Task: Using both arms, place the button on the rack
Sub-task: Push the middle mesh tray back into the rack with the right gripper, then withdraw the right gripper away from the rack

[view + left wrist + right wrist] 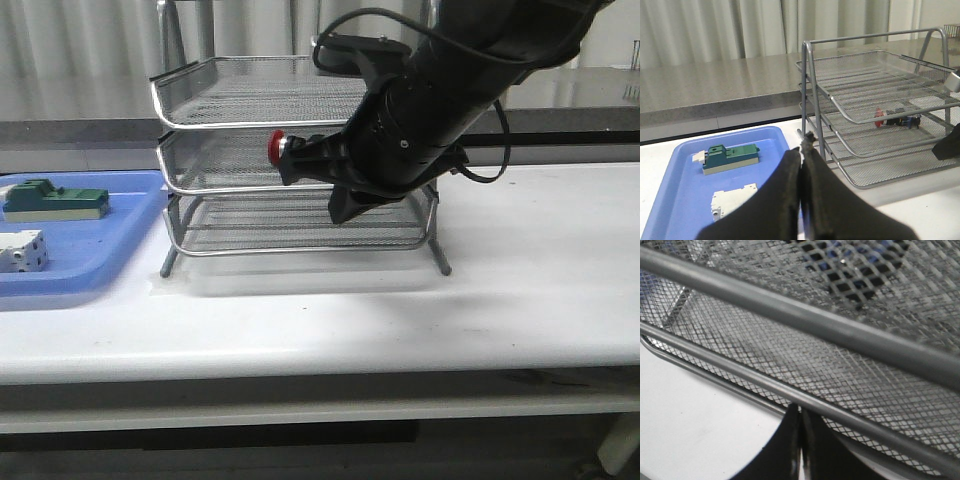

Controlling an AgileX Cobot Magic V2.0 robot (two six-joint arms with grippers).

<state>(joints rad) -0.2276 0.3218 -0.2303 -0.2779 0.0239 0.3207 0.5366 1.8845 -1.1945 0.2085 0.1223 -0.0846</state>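
One button (277, 148) on the rack's (230, 95) middle tier, beside the closed, empty right gripper (800, 440).

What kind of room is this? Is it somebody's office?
Probably a robot lab or test workshop, not an ordinary office. A black robot arm reaches over a plain white table, electrical parts sit sorted in a blue tray, and a wire-mesh rack stands before grey curtains.

The right arm (440, 95) reaches across the rack (290, 160), the button (280, 150) at middle-tier height.
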